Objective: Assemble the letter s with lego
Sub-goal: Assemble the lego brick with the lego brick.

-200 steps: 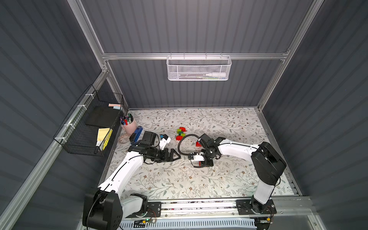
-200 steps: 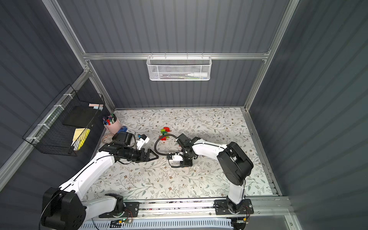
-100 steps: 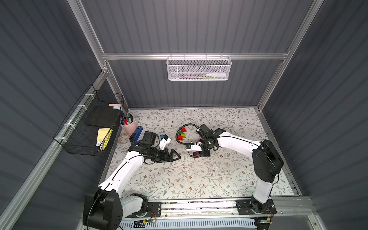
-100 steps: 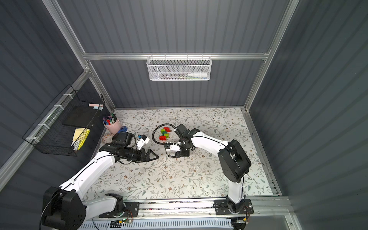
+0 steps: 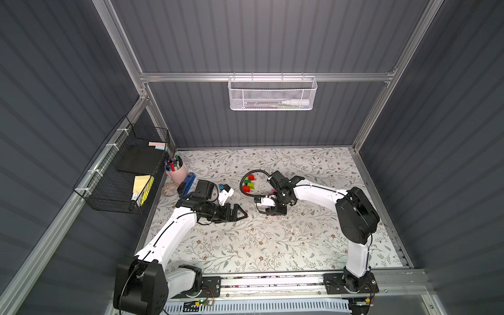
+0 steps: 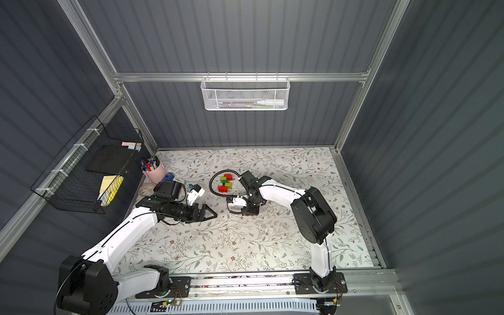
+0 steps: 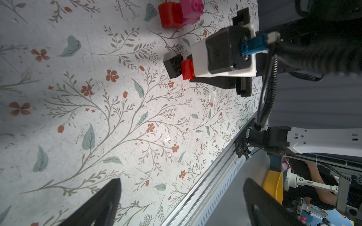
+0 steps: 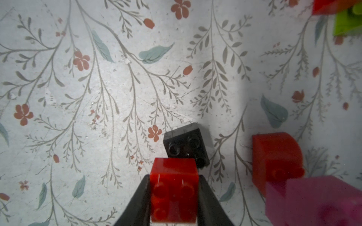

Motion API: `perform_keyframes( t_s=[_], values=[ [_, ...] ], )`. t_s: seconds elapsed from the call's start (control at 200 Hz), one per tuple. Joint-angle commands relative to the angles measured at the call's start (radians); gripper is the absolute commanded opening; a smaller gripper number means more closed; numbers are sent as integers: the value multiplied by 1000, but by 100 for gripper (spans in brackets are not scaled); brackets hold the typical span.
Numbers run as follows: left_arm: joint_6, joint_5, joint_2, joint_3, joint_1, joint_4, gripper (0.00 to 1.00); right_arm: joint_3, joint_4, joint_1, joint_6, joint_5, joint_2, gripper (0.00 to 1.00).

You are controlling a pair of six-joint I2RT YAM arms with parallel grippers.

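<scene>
- Both top views: the right gripper [image 5: 274, 212] points down at the floral mat [image 5: 272, 251] at the centre of the frame, its jaws hidden beneath the wrist. The loose cluster of red, lime-green and dark-green studded bricks [image 5: 248, 183] lies up and left of it, ringed in the picture by the arm's black cable [image 5: 241, 184]. The left gripper [image 5: 241, 214], left of centre, stands with jaws wide apart and empty, presumably parked until a brick needs steadying.
- Left wrist view: the small red square brick [image 7: 187, 69] is pinched low over the mat, touching or nearly touching a black square brick [image 7: 173, 65]. A red-and-pink pair [image 7: 176, 15] sits apart from them.
- Right wrist view: the jaws are clamped on the red brick's two flanks and leave its studded face free. This looks meant to let it be seated against the black brick, which it partly overlaps. Whether it rests on the mat cannot be told.
- Change: compared with a second earlier, the right wrist has shifted up-frame toward the cluster. The cable loop, formerly below the bricks, now encircles them. The left arm is unmoved.
</scene>
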Motion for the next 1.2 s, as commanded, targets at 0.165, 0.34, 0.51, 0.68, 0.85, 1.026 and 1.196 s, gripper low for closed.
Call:
perform_keyframes(
  t_s=[0.165,0.34,0.51,0.68,0.85,1.026,1.196],
  values=[
    [14,2,2,14,3,-18,100,16,-27,-10,-31,-61,-44,27],
    [16,1,4,15,3,-17,100,15,-43,-22,-79,-47,-46,27],
    [21,0,8,14,4,-18,100,26,-61,-33,-155,-55,-22,28],
    [24,-1,5,17,3,-22,99,57,-75,-42,-219,-65,11,30],
    [27,0,3,17,3,-24,100,99,-106,-47,-252,-100,45,31],
    [31,1,6,17,3,-26,100,134,-145,-48,-299,-106,78,30],
    [35,5,13,17,3,-24,100,152,-161,-48,-333,-89,99,31]
  ],
)
